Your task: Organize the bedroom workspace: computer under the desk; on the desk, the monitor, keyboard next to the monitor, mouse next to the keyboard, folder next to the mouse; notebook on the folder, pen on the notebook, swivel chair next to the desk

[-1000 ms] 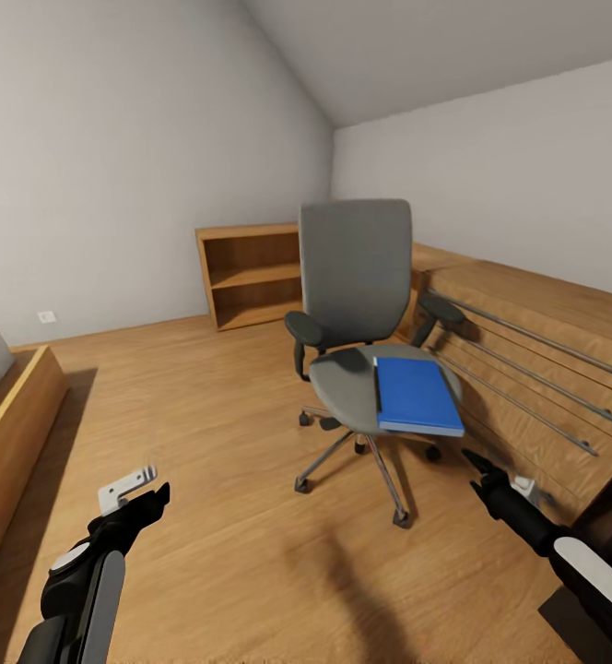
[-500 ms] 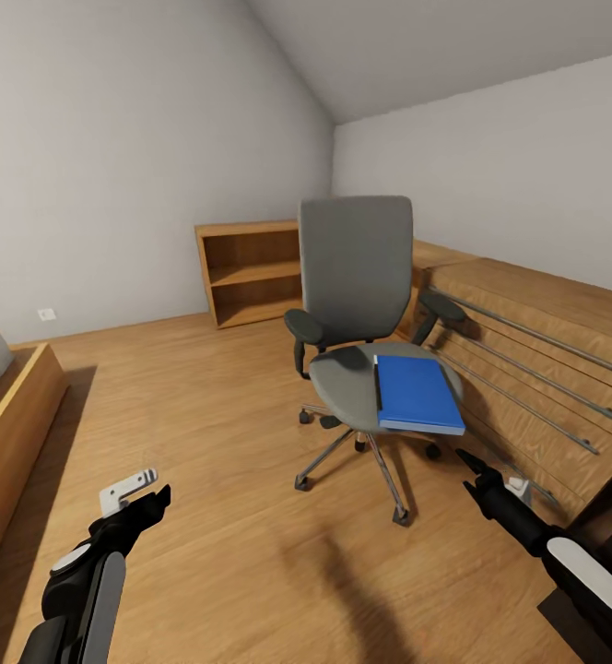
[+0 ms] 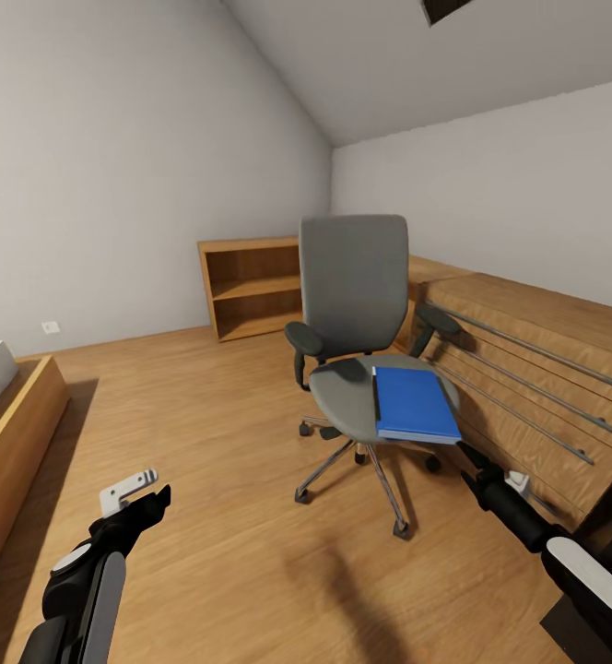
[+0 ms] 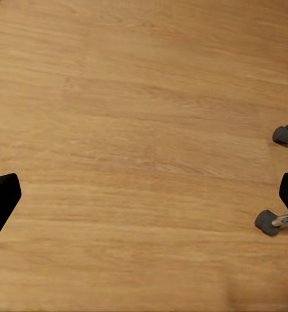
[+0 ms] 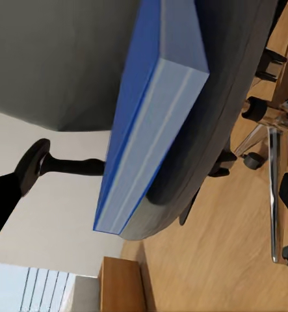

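From the head view, the blue folder (image 3: 415, 404) lies flat on the seat of the swivel chair (image 3: 357, 304), and your right gripper (image 3: 473, 460) is just beside its near edge; I cannot tell here how its jaws stand. In the left wrist view, your left gripper (image 4: 144, 195) hangs spread wide over the bare floor (image 4: 137, 117). In the right wrist view, the jaws stand wide apart, so slide them level around the folder's thick edge.
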Tool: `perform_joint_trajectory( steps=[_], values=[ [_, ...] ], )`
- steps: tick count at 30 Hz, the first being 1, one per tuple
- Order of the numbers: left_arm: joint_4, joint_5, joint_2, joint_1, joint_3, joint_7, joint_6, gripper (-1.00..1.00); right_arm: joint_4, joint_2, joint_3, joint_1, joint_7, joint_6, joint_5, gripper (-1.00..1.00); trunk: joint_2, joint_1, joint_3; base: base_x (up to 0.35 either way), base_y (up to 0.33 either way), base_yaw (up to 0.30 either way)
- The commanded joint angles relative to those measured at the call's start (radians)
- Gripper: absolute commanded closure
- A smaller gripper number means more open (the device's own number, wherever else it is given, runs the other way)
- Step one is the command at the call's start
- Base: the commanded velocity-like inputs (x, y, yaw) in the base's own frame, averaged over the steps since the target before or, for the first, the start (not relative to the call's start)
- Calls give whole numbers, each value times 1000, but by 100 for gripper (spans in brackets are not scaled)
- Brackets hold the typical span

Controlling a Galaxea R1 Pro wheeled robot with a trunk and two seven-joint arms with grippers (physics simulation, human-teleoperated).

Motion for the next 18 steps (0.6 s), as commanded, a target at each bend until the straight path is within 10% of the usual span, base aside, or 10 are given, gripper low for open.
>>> perform_joint_trajectory(
  steps=[1,18],
  values=[
    [-1,11,-1,-1,1,7,4,-100,1,-1,4,-1,6,3,-11,-100,0,0,-1,0,0,0],
    [5,10,-1,-1,1,7,4,-100,21,-1,2,-1,-5,-4,-7,-100,0,0,-1,0,0,0]
  ],
)
